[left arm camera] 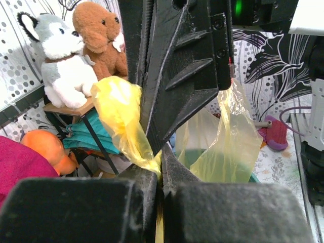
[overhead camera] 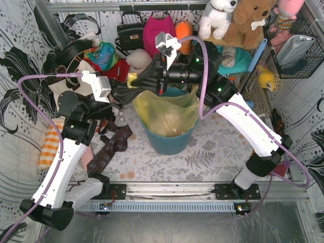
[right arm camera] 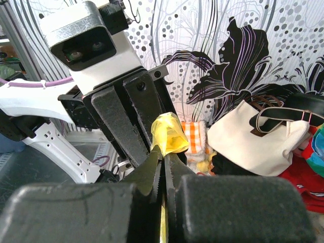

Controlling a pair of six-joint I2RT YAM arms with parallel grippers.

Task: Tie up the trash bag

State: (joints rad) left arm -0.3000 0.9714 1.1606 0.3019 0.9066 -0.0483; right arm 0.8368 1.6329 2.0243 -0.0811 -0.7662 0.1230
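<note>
The trash bag (overhead camera: 164, 115), thin yellow-green plastic, sits in the teal bin (overhead camera: 168, 140) at the table's middle. One corner of it is pulled up and left, and both grippers meet there. My left gripper (overhead camera: 126, 88) is shut on a twisted strip of the bag (left arm camera: 124, 119); in the left wrist view the jaws (left arm camera: 162, 163) pinch it. My right gripper (overhead camera: 140, 81) is also shut on the bag; in the right wrist view its jaws (right arm camera: 163, 158) grip a yellow tip (right arm camera: 170, 132). The two grippers stand nose to nose, touching or nearly so.
A cream tote bag (right arm camera: 253, 135), handbags and plush toys (overhead camera: 223, 17) crowd the back. A dark tie (overhead camera: 109, 149) and an orange checked cloth (overhead camera: 50, 144) lie left of the bin. A wire basket (overhead camera: 298, 45) hangs at the right wall.
</note>
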